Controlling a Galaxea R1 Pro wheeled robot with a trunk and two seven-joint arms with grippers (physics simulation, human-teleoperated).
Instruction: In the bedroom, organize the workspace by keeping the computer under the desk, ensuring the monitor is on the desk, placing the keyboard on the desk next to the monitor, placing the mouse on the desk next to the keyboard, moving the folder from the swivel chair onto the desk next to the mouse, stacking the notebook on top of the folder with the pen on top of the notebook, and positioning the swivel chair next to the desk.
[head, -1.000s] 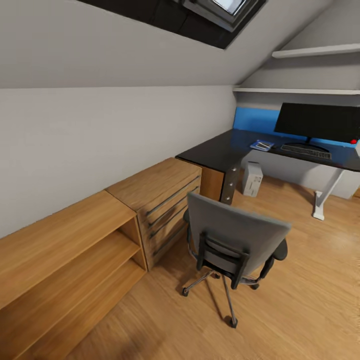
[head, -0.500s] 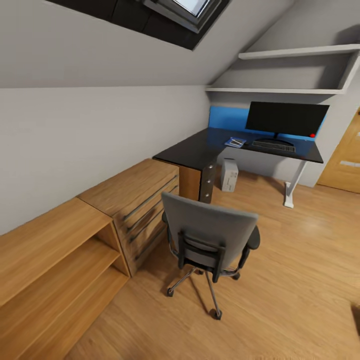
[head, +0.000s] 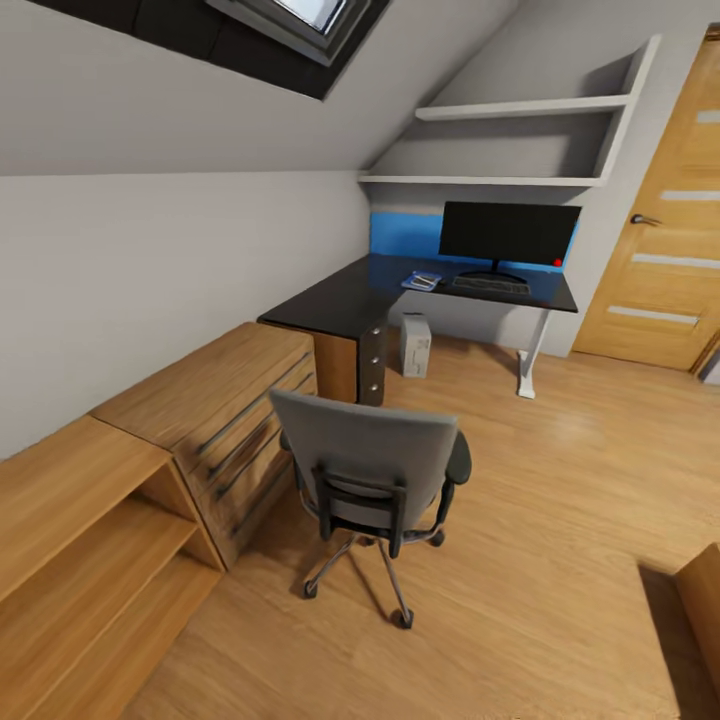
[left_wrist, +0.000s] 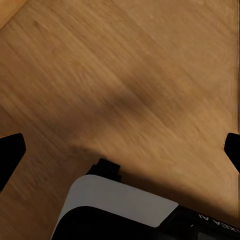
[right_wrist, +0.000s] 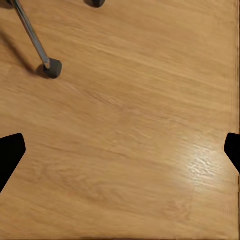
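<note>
The swivel chair (head: 370, 465) stands on the wood floor with its grey back toward me, some way from the black L-shaped desk (head: 335, 300). On the desk's far wing are the monitor (head: 510, 232), the keyboard (head: 490, 285) in front of it, and the blue folder (head: 422, 281) left of the keyboard with something pale on top. Mouse, notebook and pen are too small to tell apart. The computer (head: 415, 345) sits under the desk. My left gripper (left_wrist: 121, 152) and right gripper (right_wrist: 121, 152) hang open over bare floor. One chair caster (right_wrist: 51, 67) lies near the right gripper.
A light-wood dresser (head: 215, 395) and an open shelf unit (head: 80, 540) line the left wall under the sloped ceiling. A wooden door (head: 665, 260) is at the right, and another wooden piece (head: 700, 600) at the lower right. Open floor lies right of the chair.
The head view has swung to the right: desk, chair and dresser slid left, and the door has come into the picture. The things themselves have not moved.
</note>
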